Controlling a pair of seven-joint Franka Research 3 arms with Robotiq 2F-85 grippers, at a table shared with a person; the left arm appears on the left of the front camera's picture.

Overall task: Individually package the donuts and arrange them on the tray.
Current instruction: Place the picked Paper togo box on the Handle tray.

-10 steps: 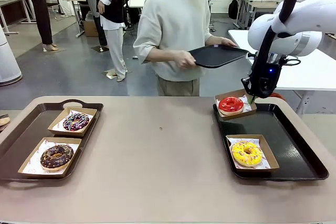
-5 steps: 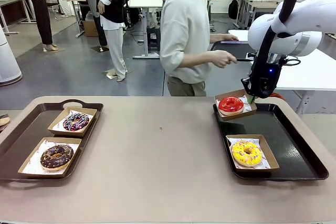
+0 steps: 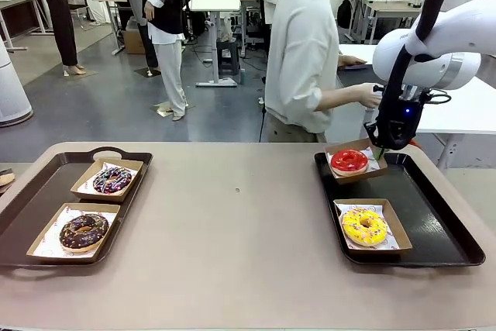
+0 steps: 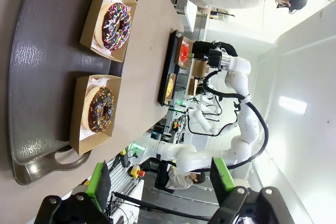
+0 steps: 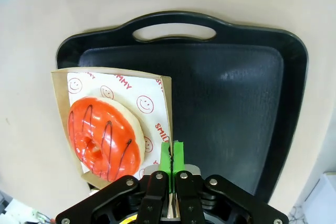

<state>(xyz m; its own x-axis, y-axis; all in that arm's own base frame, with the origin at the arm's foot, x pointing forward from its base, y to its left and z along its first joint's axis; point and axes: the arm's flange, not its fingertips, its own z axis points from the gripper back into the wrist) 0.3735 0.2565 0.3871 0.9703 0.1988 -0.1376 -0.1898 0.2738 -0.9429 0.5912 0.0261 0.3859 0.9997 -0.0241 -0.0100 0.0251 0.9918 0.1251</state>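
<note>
My right gripper [image 3: 379, 149] is shut on the edge of a shallow cardboard box [image 3: 366, 146] holding the glossy red donut [image 3: 349, 161]. The box is held in the air over the far left corner of the right tray [image 3: 434, 215]. In the right wrist view the green pads [image 5: 171, 156] pinch the box's paper-lined rim [image 5: 167, 109], with the red donut [image 5: 105, 137] to their left. The yellow donut [image 3: 364, 226] sits boxed on the same tray. On the left tray [image 3: 46, 191] are the dark sprinkled donut [image 3: 112, 180] and the chocolate donut [image 3: 84, 231], both boxed. My left gripper [image 4: 160, 182] is open off to the side of that tray.
A person [image 3: 306, 52] stands close behind the table's far edge, turned to the right, one hand [image 3: 364, 95] near my right arm. A white table [image 3: 465, 114] stands behind on the right. The tabletop [image 3: 232, 222] between the two trays is bare.
My right gripper has shifted the red donut's box slightly to the right, over the tray. The person has turned away with the black tray they carried.
</note>
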